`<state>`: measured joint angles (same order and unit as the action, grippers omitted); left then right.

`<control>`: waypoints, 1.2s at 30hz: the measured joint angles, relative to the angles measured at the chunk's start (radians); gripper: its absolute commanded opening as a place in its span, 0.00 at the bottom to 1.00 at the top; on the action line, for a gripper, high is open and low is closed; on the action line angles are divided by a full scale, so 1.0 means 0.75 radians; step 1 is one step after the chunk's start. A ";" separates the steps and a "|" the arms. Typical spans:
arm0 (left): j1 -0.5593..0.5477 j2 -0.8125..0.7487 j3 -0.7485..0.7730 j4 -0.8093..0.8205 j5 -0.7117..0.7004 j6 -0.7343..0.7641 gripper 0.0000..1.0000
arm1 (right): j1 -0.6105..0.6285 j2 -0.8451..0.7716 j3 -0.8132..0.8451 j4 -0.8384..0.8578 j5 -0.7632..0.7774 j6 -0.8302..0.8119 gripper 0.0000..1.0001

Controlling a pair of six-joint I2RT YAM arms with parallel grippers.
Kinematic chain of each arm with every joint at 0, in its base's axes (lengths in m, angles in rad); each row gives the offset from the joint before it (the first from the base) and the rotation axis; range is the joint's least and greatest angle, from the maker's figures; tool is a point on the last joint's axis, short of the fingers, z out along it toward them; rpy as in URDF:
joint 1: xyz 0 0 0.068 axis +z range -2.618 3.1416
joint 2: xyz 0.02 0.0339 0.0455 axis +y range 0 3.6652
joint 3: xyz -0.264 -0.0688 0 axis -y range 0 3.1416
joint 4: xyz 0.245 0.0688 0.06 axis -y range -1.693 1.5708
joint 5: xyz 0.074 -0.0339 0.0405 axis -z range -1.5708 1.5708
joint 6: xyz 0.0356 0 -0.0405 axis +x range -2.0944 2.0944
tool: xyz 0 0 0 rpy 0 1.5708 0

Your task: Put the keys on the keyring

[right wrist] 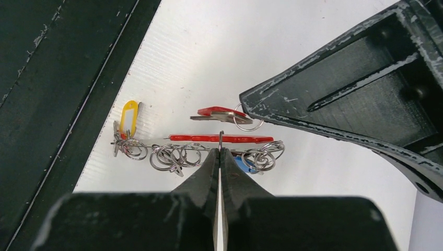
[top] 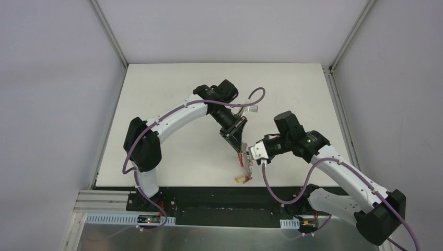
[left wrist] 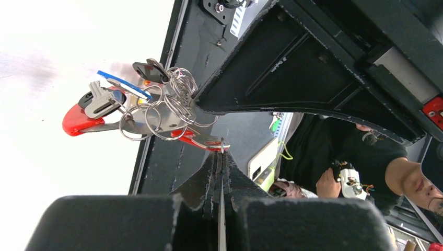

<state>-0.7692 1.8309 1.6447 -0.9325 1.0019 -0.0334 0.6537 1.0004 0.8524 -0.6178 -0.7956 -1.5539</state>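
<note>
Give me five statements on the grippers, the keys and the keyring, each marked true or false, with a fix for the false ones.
1. The left gripper and the right gripper are both shut. True.
2. The keyring is untouched by either gripper. False: the right gripper pinches its rings.
3. A yellow tag sits at one end of the keyring. True.
4. The red-headed key is far from both grippers. False: the red-headed key hangs at the left gripper's tip, just beside the keyring.
5. The grippers are far apart. False: their tips almost meet.
</note>
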 measured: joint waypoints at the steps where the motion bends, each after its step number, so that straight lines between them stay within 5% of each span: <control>1: 0.006 0.000 0.001 0.001 0.000 0.000 0.00 | 0.000 0.000 0.000 0.000 0.001 -0.001 0.00; 36: -0.013 0.057 0.026 -0.040 -0.018 0.048 0.00 | 0.009 0.001 0.000 0.001 0.005 0.001 0.00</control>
<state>-0.7792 1.8740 1.6646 -0.9627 0.9882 0.0029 0.6601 1.0008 0.8524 -0.6174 -0.7918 -1.5532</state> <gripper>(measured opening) 0.006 0.006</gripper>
